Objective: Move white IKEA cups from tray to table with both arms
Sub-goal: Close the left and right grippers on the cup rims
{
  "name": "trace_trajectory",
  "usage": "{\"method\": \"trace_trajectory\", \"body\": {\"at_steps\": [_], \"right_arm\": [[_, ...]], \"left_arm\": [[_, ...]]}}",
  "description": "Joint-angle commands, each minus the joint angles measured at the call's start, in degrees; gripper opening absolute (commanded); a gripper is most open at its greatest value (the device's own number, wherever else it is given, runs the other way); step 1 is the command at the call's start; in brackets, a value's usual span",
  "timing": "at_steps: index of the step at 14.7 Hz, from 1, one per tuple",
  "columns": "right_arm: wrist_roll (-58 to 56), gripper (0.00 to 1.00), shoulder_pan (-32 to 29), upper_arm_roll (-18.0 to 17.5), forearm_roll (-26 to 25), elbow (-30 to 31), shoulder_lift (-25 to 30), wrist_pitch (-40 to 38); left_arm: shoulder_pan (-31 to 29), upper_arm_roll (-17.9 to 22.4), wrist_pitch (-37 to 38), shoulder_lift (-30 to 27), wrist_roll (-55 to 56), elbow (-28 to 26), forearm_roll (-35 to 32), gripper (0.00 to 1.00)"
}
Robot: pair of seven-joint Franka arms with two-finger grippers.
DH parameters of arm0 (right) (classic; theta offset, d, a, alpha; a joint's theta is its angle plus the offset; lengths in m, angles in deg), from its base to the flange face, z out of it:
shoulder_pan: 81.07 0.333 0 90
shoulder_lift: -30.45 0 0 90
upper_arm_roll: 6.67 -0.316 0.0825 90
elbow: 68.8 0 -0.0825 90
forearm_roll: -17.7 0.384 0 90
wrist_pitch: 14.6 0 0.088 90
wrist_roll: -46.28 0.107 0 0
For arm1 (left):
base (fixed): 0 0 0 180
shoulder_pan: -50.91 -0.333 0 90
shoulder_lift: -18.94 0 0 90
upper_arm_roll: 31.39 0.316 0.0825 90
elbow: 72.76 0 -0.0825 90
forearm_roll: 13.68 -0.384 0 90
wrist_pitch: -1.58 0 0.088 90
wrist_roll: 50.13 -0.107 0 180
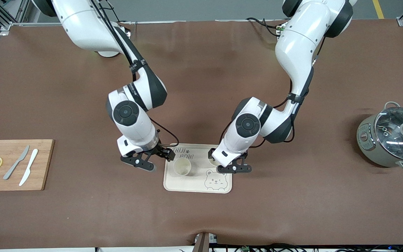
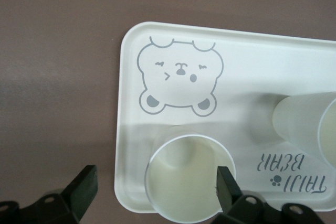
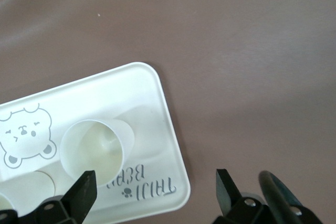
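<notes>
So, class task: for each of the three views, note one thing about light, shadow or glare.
Front view: glare on the pot's glass lid, and both arms cast soft shadows on the brown mat.
Left wrist view: a shadow band darkens the tray around the nearer cup, under the left tool.
Right wrist view: even light; the cup throws a faint shadow on the tray.

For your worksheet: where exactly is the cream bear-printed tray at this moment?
The tray lies on the brown table midway between its ends, holding both white cups, with the open right gripper and left gripper over it.
</notes>
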Motion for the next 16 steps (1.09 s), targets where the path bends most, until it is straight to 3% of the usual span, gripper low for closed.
{"method": "trace_trajectory", "body": {"at_steps": [1, 7, 16], "right_arm": [[0.6, 1.0, 0.2, 0.5, -0.1, -2.5, -2.5, 0.4], [0.6, 1.0, 0.9, 0.5, -0.3, -3.0, -5.5, 4.9], [0.7, 1.0, 1.4, 0.6, -0.4, -4.1, -8.3, 7.4]], "left_arm": [[0.9, 0.9, -0.8, 0.9, 1.4, 1.1, -1.1, 1.0], [0.9, 0.9, -1.7, 1.2, 2.0, 0.5, -2.0, 1.0], [0.8, 1.0, -10.1, 0.9, 3.5, -7.2, -7.4, 1.0]]}}
